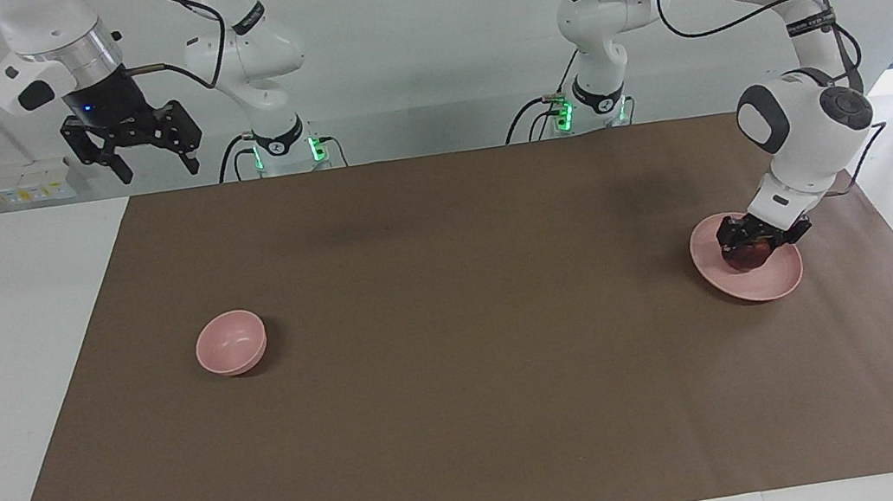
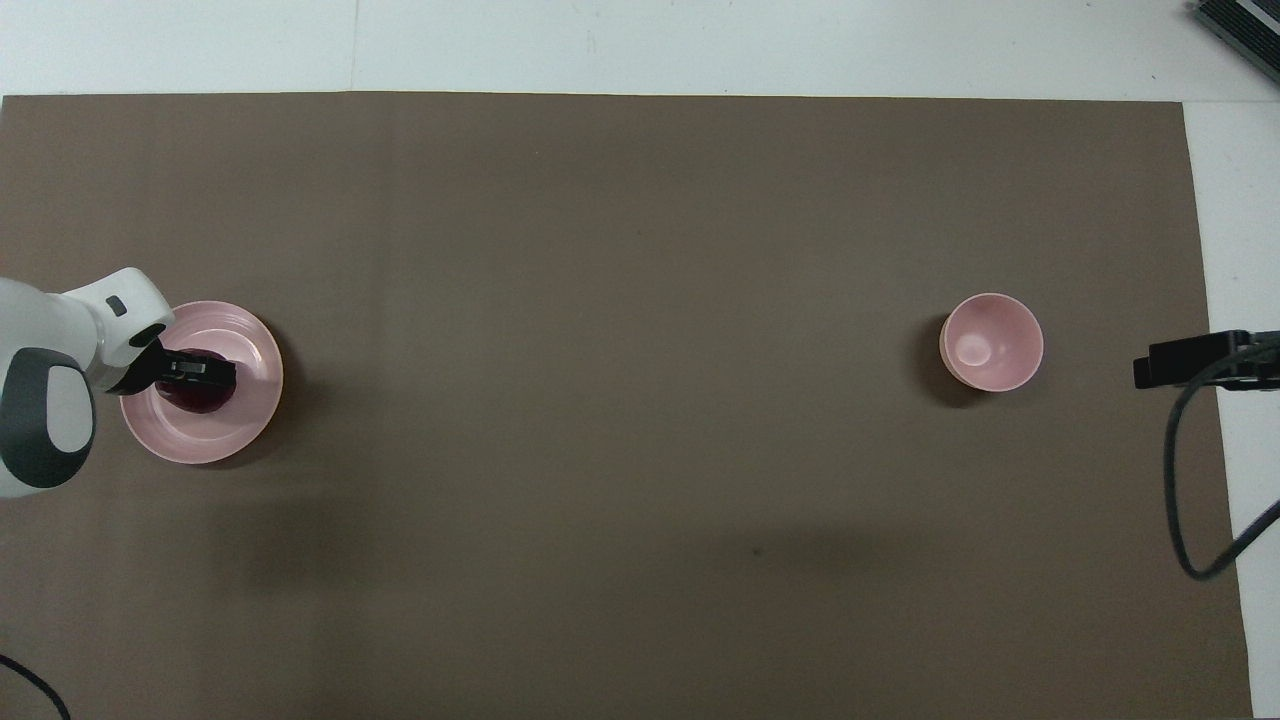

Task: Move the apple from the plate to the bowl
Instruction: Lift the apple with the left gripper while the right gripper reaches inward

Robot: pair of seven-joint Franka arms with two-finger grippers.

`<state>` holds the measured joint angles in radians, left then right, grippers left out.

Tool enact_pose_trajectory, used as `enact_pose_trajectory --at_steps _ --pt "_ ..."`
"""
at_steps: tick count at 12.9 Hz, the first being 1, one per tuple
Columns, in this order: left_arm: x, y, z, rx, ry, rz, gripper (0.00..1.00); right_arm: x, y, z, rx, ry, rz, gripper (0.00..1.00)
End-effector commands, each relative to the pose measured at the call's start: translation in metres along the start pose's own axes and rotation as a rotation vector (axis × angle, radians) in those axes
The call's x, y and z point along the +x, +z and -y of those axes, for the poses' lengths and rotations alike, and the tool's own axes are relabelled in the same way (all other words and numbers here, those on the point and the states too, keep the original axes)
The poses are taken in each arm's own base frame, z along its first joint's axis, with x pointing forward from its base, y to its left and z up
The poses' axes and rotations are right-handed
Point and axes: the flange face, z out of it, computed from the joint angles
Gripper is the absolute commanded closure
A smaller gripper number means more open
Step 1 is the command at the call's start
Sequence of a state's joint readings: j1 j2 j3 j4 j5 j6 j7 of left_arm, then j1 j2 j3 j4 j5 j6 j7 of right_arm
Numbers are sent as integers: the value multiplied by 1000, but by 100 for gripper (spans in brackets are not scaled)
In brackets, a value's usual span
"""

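The plate (image 1: pixel 753 284) sits on the mat (image 1: pixel 471 422) toward the left arm's end of the table, with the apple (image 1: pixel 748 254) on it. The left gripper (image 1: pixel 747 243) is down on the plate, its fingers set around the apple. The bowl (image 1: pixel 231 343) stands well apart, toward the right arm's end of the mat. The right gripper (image 1: pixel 153 165) hangs high over the table's edge at that end, nearer the robots than the bowl.

The left pincer (image 1: pixel 747 241) gripped the apple (image 1: pixel 748 255) on the plate (image 1: pixel 753 286); the right pincer (image 1: pixel 153 161) waited open, raised; the bowl (image 1: pixel 231 343) sat well apart.
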<state>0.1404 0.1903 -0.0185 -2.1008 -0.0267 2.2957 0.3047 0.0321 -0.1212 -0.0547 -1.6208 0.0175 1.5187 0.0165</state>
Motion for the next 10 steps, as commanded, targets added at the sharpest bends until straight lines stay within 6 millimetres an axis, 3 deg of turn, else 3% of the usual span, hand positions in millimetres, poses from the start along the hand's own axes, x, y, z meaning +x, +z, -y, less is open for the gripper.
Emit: enact_pose_trajectory --at_steps 1,5,10 --pt "23 -18 3 -34 -11 38 100 -5 -1 0 27 10 -2 0" --pt "38 -46 -5 -160 -63 96 100 -5 -7 26 27 -38 -14 0" --pt "46 -81 -42 -340 -228 195 100 -8 4 31 128 -91 16 0"
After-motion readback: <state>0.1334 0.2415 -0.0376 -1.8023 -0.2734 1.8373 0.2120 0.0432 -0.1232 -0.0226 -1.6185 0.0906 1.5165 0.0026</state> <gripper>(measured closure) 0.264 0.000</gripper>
